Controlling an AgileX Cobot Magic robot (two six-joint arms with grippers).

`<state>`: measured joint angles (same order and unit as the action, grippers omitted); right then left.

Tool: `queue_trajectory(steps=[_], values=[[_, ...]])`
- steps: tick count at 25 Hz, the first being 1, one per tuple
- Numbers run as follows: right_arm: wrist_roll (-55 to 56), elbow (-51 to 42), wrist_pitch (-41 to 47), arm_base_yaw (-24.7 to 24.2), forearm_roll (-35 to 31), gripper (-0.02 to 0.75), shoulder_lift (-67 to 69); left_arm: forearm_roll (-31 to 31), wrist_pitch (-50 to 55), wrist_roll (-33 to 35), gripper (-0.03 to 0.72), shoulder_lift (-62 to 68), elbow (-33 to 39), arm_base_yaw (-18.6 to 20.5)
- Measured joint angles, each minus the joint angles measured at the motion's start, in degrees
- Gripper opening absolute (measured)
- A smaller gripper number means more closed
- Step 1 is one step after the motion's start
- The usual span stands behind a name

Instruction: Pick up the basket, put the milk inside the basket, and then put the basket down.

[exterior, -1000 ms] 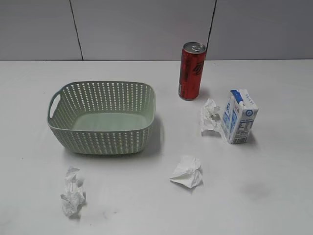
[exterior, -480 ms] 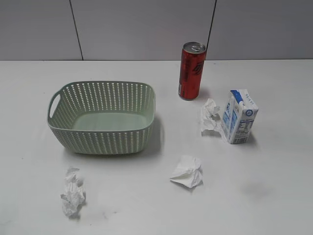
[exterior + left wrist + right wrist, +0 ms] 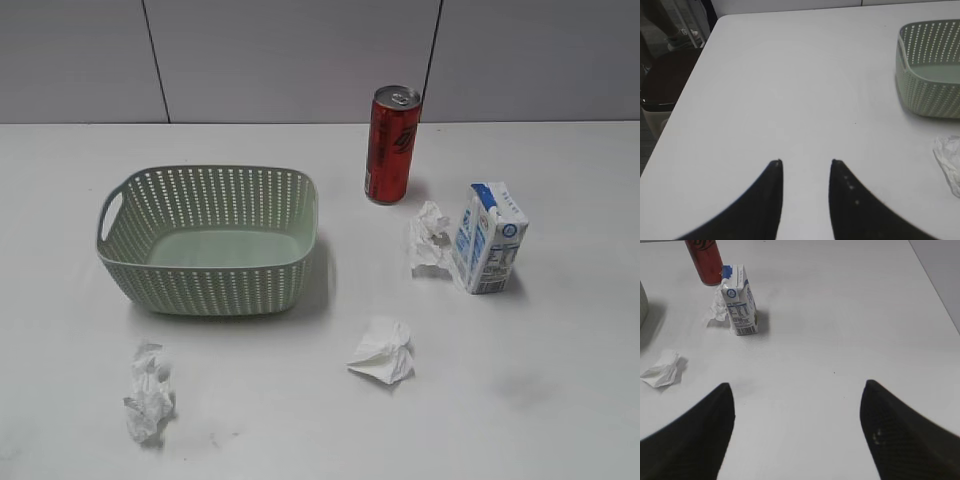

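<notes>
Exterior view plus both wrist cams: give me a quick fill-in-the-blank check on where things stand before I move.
1. The basket holds ____.
2. The milk stands upright, touching a crumpled ____ ball on its left in the exterior view.
3. The tall object behind the milk is a red ____.
4. The right tool is open wider than the ____ tool.

Missing words: nothing; paper; can; left

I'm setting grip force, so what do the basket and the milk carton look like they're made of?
The basket looks like moulded matte plastic: uniform sage green, with regular perforated walls and a cut-out handle. The milk carton looks like coated paperboard: sharp folded edges, a flat top and printed blue-and-white panels.
</notes>
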<state>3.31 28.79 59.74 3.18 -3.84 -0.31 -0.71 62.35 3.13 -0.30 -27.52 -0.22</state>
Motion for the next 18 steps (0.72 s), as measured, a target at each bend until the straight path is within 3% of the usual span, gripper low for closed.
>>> queue_trajectory(steps=[7, 10, 15, 18], values=[[0.0, 0.0, 0.0, 0.0, 0.0, 0.589, 0.0, 0.0, -0.2, 0.0, 0.267, 0.0, 0.0, 0.0], [-0.1, 0.0, 0.0, 0.0, 0.0, 0.589, 0.0, 0.0, -3.8, 0.0, 0.365, 0.0, -0.7, 0.0], [0.0, 0.0, 0.0, 0.0, 0.0, 0.589, 0.0, -0.2, -18.6, 0.0, 0.599, 5.7, -1.1, 0.0], [0.0, 0.0, 0.0, 0.0, 0.0, 0.589, 0.0, -0.3, -26.3, 0.0, 0.633, 14.0, -1.2, 0.0]])
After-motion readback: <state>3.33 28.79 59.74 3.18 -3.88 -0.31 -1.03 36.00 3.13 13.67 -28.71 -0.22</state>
